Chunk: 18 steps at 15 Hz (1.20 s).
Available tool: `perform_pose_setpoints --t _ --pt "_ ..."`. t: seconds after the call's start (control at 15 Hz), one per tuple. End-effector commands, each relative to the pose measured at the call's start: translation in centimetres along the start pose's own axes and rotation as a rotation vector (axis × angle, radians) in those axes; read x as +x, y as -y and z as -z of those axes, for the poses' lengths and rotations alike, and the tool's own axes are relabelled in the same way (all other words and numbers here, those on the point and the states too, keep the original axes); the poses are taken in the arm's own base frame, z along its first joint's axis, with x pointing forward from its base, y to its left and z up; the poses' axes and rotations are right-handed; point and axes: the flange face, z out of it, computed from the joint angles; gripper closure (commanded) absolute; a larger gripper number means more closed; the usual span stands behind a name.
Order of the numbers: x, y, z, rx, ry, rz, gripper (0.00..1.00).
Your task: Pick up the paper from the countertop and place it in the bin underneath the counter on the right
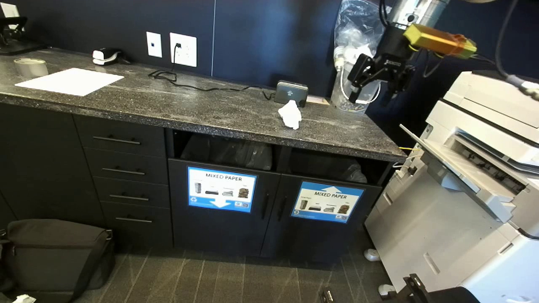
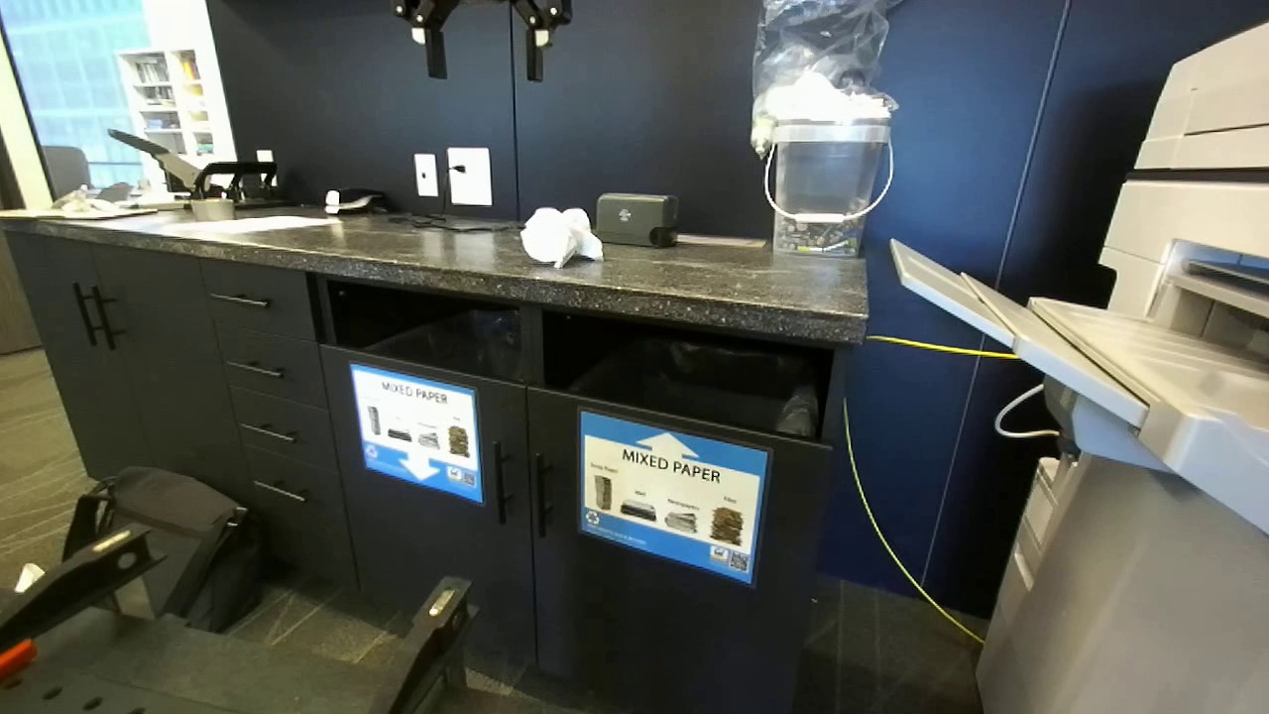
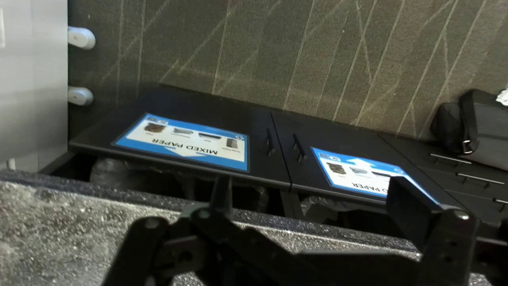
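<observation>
- Hand (image 2: 486, 69): fingers spread, nothing between them; hangs high above the surface (image 1: 210, 105), well apart from the target.
- Step in hand, my read: approach for the pick; grasp not yet made.
- Target: crumpled white paper (image 2: 560, 236), on the surface toward the front edge. Not in the wrist view, so aim from both exterior views until it shows there.
- Best descent: straight down, fingers either side of the main wad. Pointed folds would likely bend or slip out.
- Looks light, may skid: centre first, close slowly, fingertips just clear of the stone.
- Dark grey box (image 1: 291, 92) just behind it, contact unclear. Turn the wrist so neither finger lands on the box.
- Clear plastic bucket (image 2: 828, 164) farther right, handle sticking out: swing wide.
- After: lift first, then out past the edge to the right-hand mixed-paper bin (image 2: 674, 595); its opening sits under the overhang, so go low, then in.
</observation>
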Motion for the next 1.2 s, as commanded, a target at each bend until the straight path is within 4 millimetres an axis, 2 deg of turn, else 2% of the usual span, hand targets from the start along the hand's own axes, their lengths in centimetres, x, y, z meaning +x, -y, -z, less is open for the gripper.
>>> perform_pose_setpoints --t 0.0,0.2,0.4,0.67,0.73,0.8,1.13 --pt "7.4 3.4 -0.9 -0.005 0.02 0.147 0.0" --pt "12.0 7.0 -3.1 0.011 0.027 0.243 0.0" --pt "16.7 8.7 -4.8 0.01 -0.038 0.174 0.0" --pt "22.2 8.7 -7.4 0.017 -0.125 -0.004 0.0" --pt "23.4 8.8 -8.7 0.018 -0.133 -0.032 0.0" --pt "24.4 8.6 -9.2 0.02 -0.138 -0.061 0.0" --pt "28.2 8.3 -14.8 -0.013 -0.135 -0.172 0.0"
